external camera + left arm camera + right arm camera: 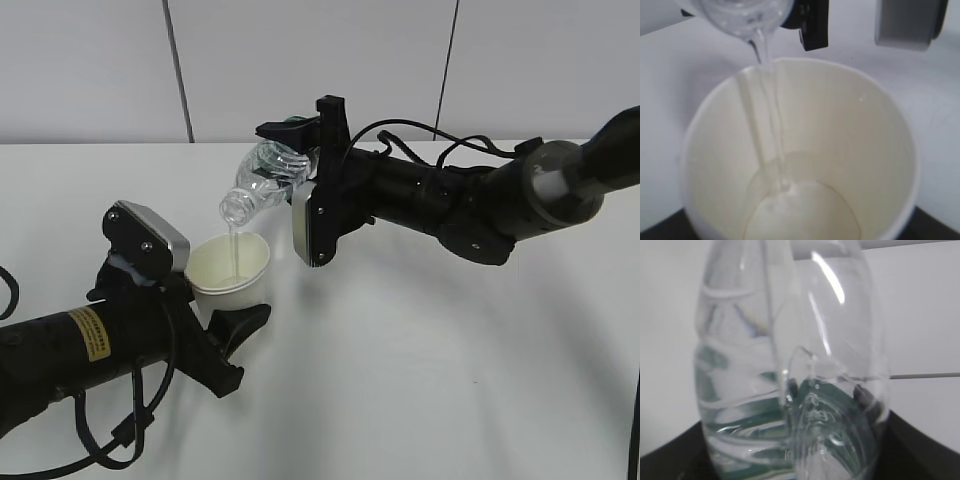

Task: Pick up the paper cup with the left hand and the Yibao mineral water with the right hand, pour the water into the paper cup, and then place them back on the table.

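Observation:
My left gripper (222,318) is shut on the cream-white paper cup (232,266) and holds it upright just above the white table (420,360). My right gripper (290,150) is shut on the Yibao mineral water bottle (262,180), tilted mouth-down to the left over the cup. A thin stream of water (233,240) runs from the bottle mouth into the cup. In the left wrist view the cup (850,130) fills the frame with water pooling at its bottom, and the bottle mouth (742,17) is at the top. In the right wrist view the clear bottle (790,370) fills the frame; green label shows through.
Black cables (100,440) hang under the left arm at the bottom left. A white panelled wall (300,60) stands behind the table's far edge. The right arm (480,195) stretches in from the right above the table.

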